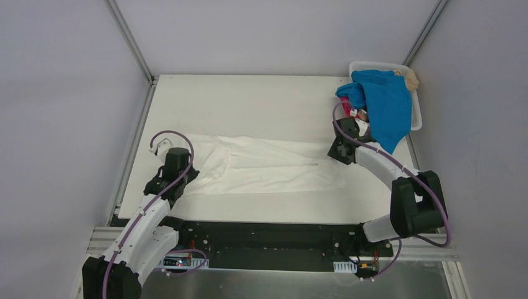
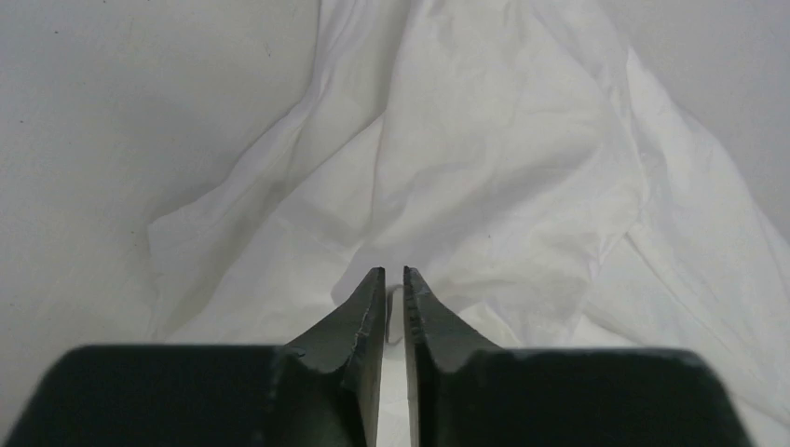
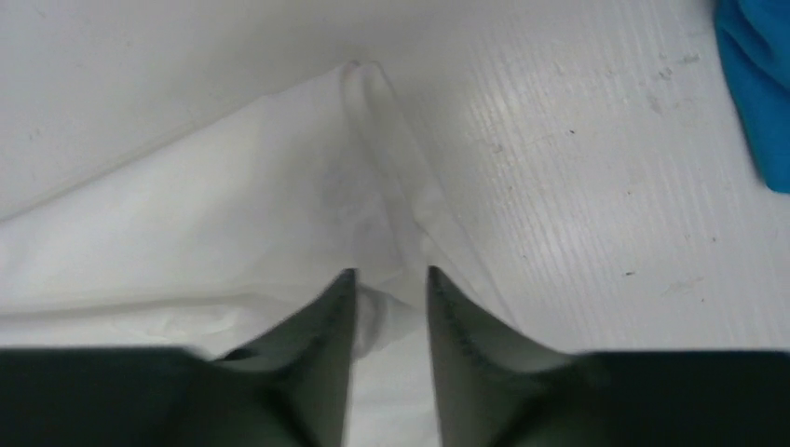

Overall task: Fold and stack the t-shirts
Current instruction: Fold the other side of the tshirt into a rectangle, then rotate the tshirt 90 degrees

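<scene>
A white t-shirt (image 1: 268, 165) lies spread lengthwise across the middle of the table, with no print showing. My left gripper (image 1: 188, 177) is at its left end. In the left wrist view the jaws (image 2: 394, 272) are nearly closed, starting to open over the white cloth (image 2: 484, 140). My right gripper (image 1: 337, 153) is at the shirt's right end. Its jaws (image 3: 389, 272) stand apart, with a bunch of white cloth (image 3: 233, 186) between them, against the left finger. A bright blue t-shirt (image 1: 386, 103) drapes over the basket. A magenta one (image 1: 347, 106) and a tan one (image 1: 411, 78) peek out beside it.
The white slotted basket (image 1: 373, 64) stands at the back right corner, close behind my right gripper. The blue shirt's hanging edge (image 3: 755, 93) shows at the right of the right wrist view. Grey walls and metal rails enclose the white table (image 1: 249, 99).
</scene>
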{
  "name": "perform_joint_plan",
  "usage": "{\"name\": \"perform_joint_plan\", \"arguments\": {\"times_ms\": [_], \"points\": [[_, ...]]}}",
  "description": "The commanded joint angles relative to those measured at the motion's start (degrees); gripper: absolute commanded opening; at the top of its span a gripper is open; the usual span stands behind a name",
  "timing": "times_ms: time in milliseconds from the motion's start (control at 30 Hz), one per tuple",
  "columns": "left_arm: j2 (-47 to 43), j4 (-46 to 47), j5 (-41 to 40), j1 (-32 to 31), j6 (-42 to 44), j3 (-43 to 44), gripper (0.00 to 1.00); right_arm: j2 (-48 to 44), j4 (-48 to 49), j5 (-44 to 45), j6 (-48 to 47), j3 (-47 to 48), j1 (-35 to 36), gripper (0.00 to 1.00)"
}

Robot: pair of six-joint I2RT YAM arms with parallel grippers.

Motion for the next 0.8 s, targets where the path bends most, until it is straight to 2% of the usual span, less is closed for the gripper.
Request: {"name": "perform_joint_plan", "arguments": {"times_ms": [0, 33, 67, 133, 167, 200, 300, 433, 567, 767], "points": [[-3.08, -2.51, 2.60, -0.21, -3.61, -0.65, 0.27, -2.28, -2.60, 4.96, 2.05, 0.29, 0.25, 0.51], [-4.14, -3.49, 3.14, -0.21, -4.24, -0.48, 0.39, -3.48, -3.40, 5.72, 2.43, 0.30, 0.30, 0.62], [-5.57, -4.46, 3.36, -0.21, -5.05, -0.30, 0.50, -5.06, -4.06, 6.34, 2.93, 0.23, 0.34, 0.69], [-8.48, -6.08, 3.20, -0.22, -6.30, 0.46, 0.78, -8.41, -4.98, 6.68, 3.37, -0.12, 0.39, 0.84], [-9.94, -6.44, 3.15, -0.21, -6.88, 1.10, 0.97, -10.13, -5.16, 6.46, 3.38, -0.22, 0.39, 0.91], [-11.01, -6.56, 3.10, -0.21, -7.30, 1.66, 0.99, -11.67, -5.19, 5.69, 3.34, -0.10, 0.40, 0.98], [-11.26, -6.45, 3.91, -0.21, -8.05, 4.38, 0.99, -15.34, -2.98, 0.04, 2.24, 0.25, 0.45, 0.99], [-0.80, -2.74, 11.29, -0.22, -5.41, 9.43, 0.99, -15.81, 5.29, -13.78, 0.21, -0.02, 0.54, 0.99], [12.72, 3.17, 22.07, -0.38, -4.26, 12.76, 0.99, -7.77, 7.20, -22.49, -0.60, 4.13, 1.36, 0.99], [23.87, 4.17, 18.88, -0.30, -4.77, 13.22, 0.99, 6.27, 6.60, -24.19, -0.08, 9.49, 1.50, 0.99]]}}
